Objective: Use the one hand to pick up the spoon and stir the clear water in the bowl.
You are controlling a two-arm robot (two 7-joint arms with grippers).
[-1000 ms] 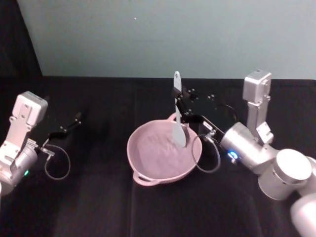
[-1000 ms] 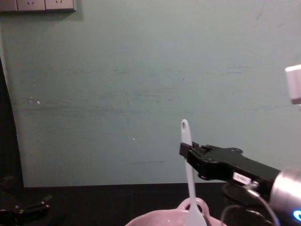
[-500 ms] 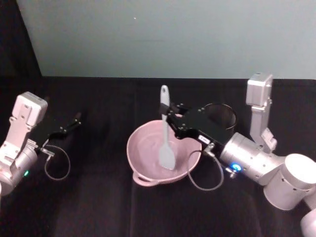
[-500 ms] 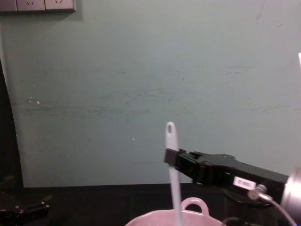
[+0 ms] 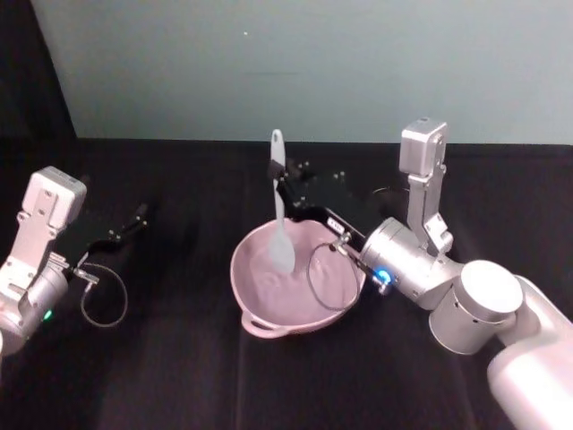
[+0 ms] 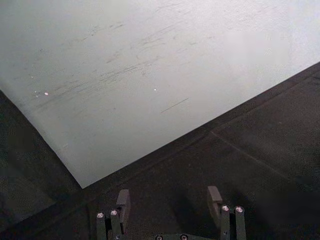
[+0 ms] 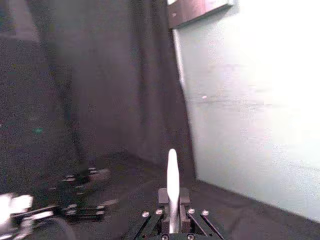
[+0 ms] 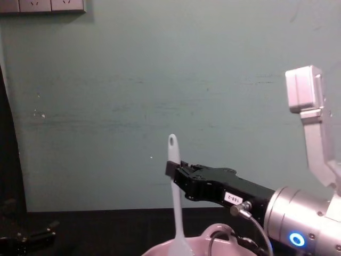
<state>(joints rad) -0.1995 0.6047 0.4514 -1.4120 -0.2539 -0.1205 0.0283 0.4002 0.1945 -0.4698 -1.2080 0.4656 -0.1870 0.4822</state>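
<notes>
The only writing is dark print on one small white sticker (image 8: pixel 230 197) on the right gripper (image 8: pixel 173 169), too small to read for sure. There is one spoon (image 5: pixel 283 251), one bowl (image 5: pixel 235 269) and two grippers. The right gripper reaches in from the right over the bowl's far rim. Its fingers are closed on the spoon's handle, just below the oval hole at the tip. The spoon stands nearly upright with its scoop down inside the bowl, left of centre; whether it touches water cannot be told. The pink bowl sits mid-table on the black cloth (image 5: pixel 179 376), with one loop handle on its near rim. The left gripper (image 5: pixel 140 215) rests well apart at the table's left, its two fingers (image 6: pixel 123 200) spread wide with nothing between them.
</notes>
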